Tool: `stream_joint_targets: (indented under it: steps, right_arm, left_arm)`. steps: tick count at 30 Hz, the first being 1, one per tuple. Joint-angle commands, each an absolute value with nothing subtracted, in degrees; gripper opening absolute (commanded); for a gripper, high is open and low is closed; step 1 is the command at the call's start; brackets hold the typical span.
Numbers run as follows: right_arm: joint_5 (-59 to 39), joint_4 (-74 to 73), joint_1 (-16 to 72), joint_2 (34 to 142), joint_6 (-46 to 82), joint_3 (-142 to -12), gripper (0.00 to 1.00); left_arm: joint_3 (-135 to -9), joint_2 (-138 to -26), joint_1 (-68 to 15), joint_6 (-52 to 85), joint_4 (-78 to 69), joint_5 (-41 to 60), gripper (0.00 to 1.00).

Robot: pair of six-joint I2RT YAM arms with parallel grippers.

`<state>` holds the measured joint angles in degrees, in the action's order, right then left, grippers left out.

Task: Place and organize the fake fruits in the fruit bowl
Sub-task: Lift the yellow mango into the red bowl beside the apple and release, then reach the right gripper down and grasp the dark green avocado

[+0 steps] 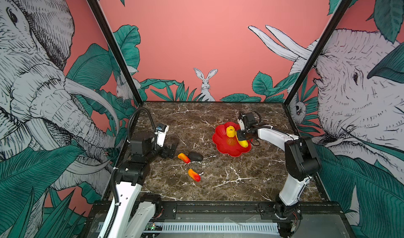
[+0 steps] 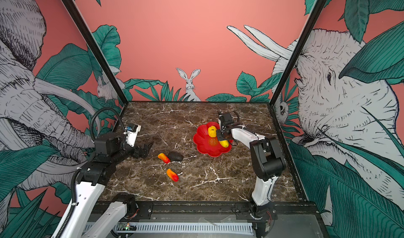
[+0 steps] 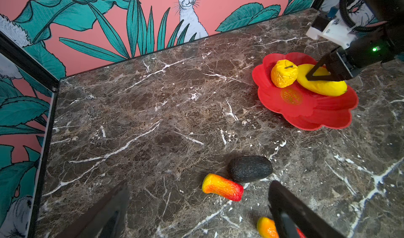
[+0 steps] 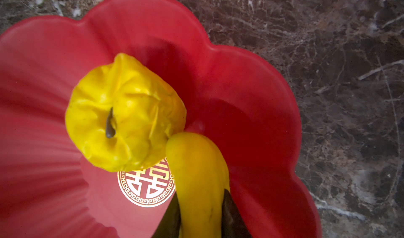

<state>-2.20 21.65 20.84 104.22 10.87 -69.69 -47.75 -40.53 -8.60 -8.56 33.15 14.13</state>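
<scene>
The red scalloped fruit bowl [image 1: 222, 137] [image 2: 203, 138] [image 3: 317, 116] [image 4: 251, 116] stands right of the table's middle. In it sits a bumpy round yellow fruit [image 1: 230, 131] [image 3: 283, 73] [image 4: 124, 112]. A long yellow fruit [image 1: 244, 143] [image 3: 323, 87] [image 4: 196, 171] lies with its tip against it. My right gripper [image 1: 240, 137] [image 4: 200, 217] is shut on the long yellow fruit, low over the bowl. A dark oval fruit [image 1: 195, 156] [image 3: 250, 168] and two orange-red fruits [image 1: 183, 158] [image 1: 194, 174] [image 3: 222, 187] lie on the table. My left gripper [image 1: 169, 149] [image 3: 199, 184] is open just left of them, holding nothing.
The brown marble tabletop [image 1: 240, 182] is closed in by black frame posts and patterned walls at the back and sides. A black rail [image 1: 218, 206] runs along the front edge, where both arm bases are mounted.
</scene>
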Motion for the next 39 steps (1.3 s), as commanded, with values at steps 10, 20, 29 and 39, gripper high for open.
stream_joint_targets:
  steps: [10, 20, 29, 39]
  right_arm:
    - [-2.12, 20.83, 20.57, 105.49, 11.61, -70.11, 0.37]
    - [-0.46, 24.17, 20.54, 101.49, 10.99, -71.67, 0.51]
    - [0.01, 29.37, 23.51, 92.20, 8.42, -73.52, 0.88]
    - [-5.97, 25.98, 42.96, 97.14, 4.20, -78.03, 0.99]
  left_arm:
    - [-47.11, -40.17, -8.61, -8.36, 34.01, 14.50, 1.00]
    - [-47.12, -40.26, -8.62, -8.37, 33.99, 14.50, 1.00]
    - [-47.20, -40.29, -8.61, -8.39, 33.94, 14.52, 1.00]
    - [-47.20, -40.53, -8.61, -8.35, 33.92, 14.59, 1.00]
